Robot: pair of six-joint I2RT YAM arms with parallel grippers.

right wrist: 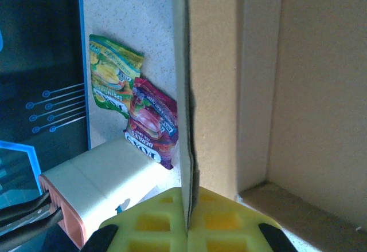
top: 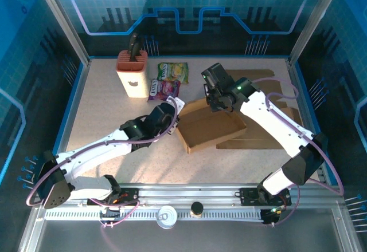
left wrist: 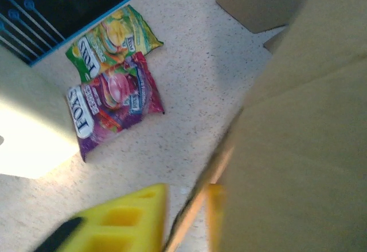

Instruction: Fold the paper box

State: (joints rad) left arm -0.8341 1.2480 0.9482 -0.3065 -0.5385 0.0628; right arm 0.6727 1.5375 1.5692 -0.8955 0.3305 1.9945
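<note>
The brown paper box [top: 209,129] lies mid-table as a shallow tray with its walls partly raised. My left gripper [top: 174,111] is at the box's left wall. In the left wrist view its yellow fingers [left wrist: 129,220] stand on either side of the cardboard edge [left wrist: 198,203], closing onto it, and the box wall [left wrist: 304,120] covers the right finger. My right gripper [top: 217,100] is at the back wall. Its yellow pads [right wrist: 149,226] are pressed together on the upright wall edge [right wrist: 184,120] of the box [right wrist: 229,63].
A cream knife block [top: 132,71] stands at the back left. Beside it lie a green snack bag [top: 172,70] and a purple snack bag [top: 164,89]. Flat cardboard sheets [top: 269,80] lie behind and to the right of the box. Blue walls ring the table.
</note>
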